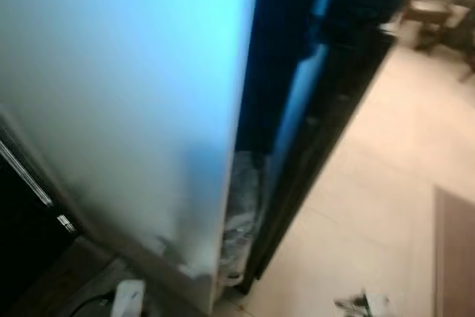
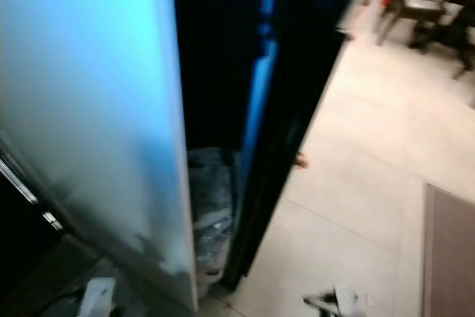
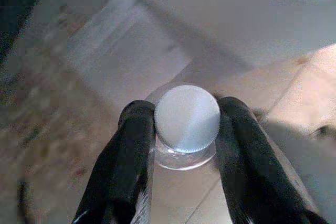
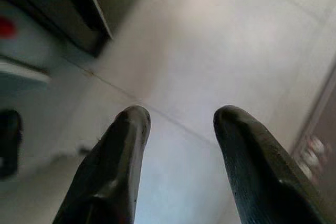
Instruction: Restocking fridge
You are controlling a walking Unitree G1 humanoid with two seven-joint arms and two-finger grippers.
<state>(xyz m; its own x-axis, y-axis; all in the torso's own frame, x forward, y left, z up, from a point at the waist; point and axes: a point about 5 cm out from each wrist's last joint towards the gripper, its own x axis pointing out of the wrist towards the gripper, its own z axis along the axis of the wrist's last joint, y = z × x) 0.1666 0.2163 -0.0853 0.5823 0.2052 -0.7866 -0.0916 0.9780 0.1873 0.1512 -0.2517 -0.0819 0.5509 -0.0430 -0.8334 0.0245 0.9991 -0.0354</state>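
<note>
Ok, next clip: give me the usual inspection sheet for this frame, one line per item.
Surface: pale tiled floor; part of a white-topped table at the top right.
Job's things: clear bottle with a white cap, held at the neck; pale fridge door beside a dark gap.
Clutter: crinkled plastic wrap low in the gap; a small blurred item on the floor.
Grippers: left pincer shut on the bottle; right pincer open above the floor.
Cables: thin dark cable at the bottom left.
Surroundings: wooden chair, brown mat.
</note>
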